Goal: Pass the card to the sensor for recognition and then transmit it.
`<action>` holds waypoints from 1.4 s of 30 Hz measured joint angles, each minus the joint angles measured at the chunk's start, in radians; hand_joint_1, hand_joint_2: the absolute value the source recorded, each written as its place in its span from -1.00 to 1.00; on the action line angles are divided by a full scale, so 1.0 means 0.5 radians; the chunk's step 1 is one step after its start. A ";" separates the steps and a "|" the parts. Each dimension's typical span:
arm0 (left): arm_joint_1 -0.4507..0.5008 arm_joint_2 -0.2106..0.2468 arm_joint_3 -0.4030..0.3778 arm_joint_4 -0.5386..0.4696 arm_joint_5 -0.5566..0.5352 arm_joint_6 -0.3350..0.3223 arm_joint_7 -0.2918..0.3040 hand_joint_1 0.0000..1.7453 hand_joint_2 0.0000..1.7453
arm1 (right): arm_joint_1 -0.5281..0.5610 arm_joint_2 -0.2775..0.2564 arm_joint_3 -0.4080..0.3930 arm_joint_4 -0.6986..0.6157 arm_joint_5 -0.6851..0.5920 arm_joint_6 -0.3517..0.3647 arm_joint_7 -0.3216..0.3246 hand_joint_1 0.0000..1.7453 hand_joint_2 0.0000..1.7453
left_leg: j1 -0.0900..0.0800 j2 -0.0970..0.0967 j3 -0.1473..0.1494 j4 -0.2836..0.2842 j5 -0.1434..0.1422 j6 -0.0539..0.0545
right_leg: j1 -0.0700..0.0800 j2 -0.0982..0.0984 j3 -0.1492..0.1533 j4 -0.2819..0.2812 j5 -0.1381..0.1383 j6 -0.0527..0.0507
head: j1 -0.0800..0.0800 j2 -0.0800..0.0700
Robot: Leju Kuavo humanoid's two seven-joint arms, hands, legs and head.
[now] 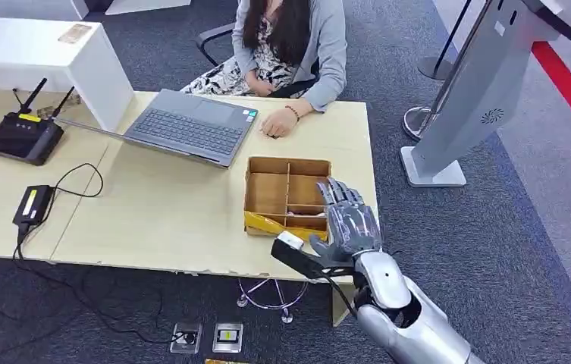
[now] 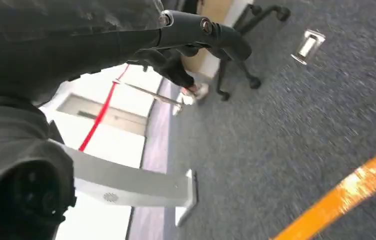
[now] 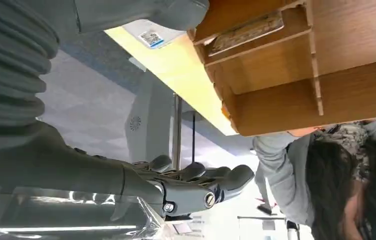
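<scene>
A wooden box with several compartments (image 1: 267,194) stands near the desk's front right corner. A card (image 3: 248,31) lies flat in one of its near compartments (image 1: 298,218). My right hand (image 1: 349,220) hovers over the box's right side with fingers stretched and nothing in it; in the right wrist view the fingers (image 3: 200,180) are spread beside the box (image 3: 285,95). A white card sensor with a printed code (image 3: 153,36) lies on the desk by my thumb. The grey stand (image 1: 487,83) rises on the floor to the right. My left hand (image 2: 195,30) hangs over the carpet, holding nothing.
A person sits behind the desk, one hand (image 1: 278,121) resting on it beside an open laptop (image 1: 191,125). A black router (image 1: 24,136) and a power adapter (image 1: 32,203) with cables lie on the left. A stanchion base (image 1: 418,121) stands near the grey stand.
</scene>
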 joint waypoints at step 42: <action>-0.131 -0.336 -0.125 -0.057 -0.178 -0.002 0.179 -1.00 -1.00 | -0.250 0.406 0.093 0.973 -0.038 -0.390 -0.281 -1.00 1.00 | -0.001 -0.001 0.000 0.001 0.001 0.001 | -0.001 -0.001 0.000 0.000 0.000 0.000 | -0.001 0.001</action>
